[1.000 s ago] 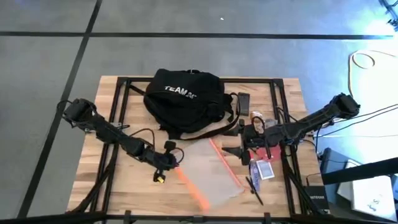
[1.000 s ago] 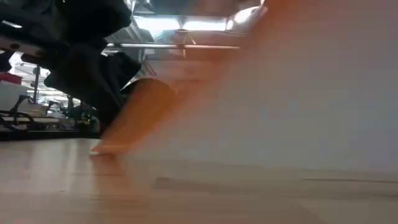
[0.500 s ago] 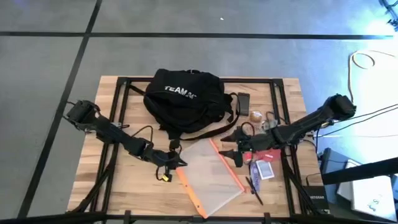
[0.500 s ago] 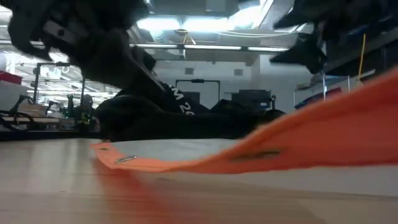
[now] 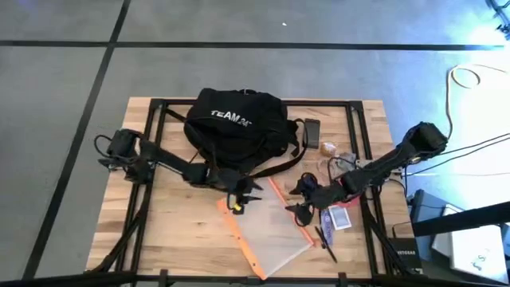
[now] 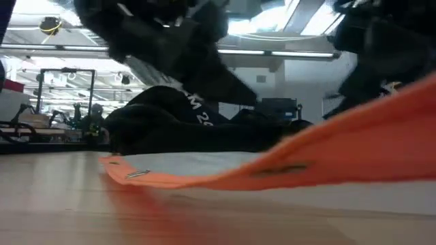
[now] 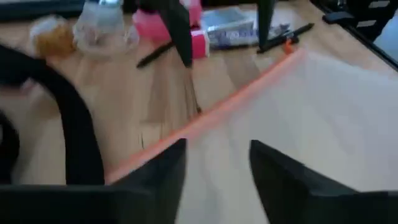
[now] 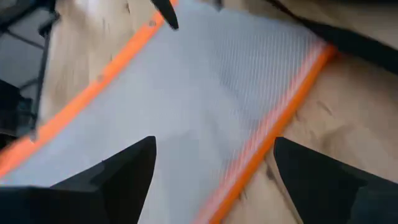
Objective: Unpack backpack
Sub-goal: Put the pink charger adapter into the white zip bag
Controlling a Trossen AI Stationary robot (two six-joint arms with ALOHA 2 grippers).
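pouch [image 5: 267,229] between open, empty left claw [image 5: 245,194] and right claw [image 5: 296,199], backpack [image 5: 236,127] behind.

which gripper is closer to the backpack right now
Left. The left gripper hovers just off the backpack's near edge, by its straps. The right gripper is farther away, over the pouch's orange edge.

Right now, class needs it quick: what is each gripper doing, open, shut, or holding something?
Left gripper: open, empty, at the pouch's corner near the backpack.
Right gripper: open, empty, over the pouch's other edge.
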